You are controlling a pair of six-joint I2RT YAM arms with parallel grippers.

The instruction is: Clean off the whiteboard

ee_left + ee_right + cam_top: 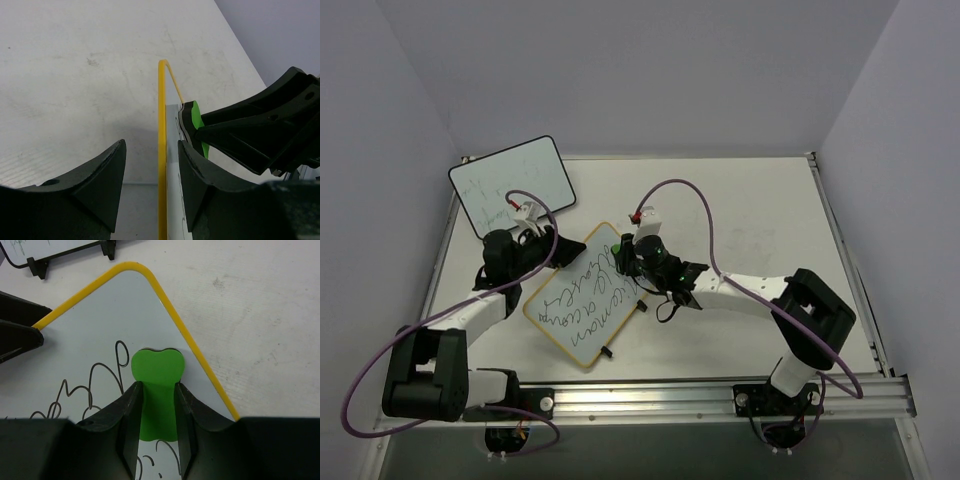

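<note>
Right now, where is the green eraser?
In the right wrist view, the green eraser is pinched in the right gripper, resting on the whiteboard near its rounded yellow corner, beside the black scribbles.

The top external camera looks down from high over the near edge, wide enough to hold the whole table (770, 220). The left wrist camera sits low and close, sighting edge-on along the whiteboard (162, 150) frame; the right wrist camera looks steeply down on that board at close range — both share its rounded corner and the green eraser (197, 122) there.
</note>
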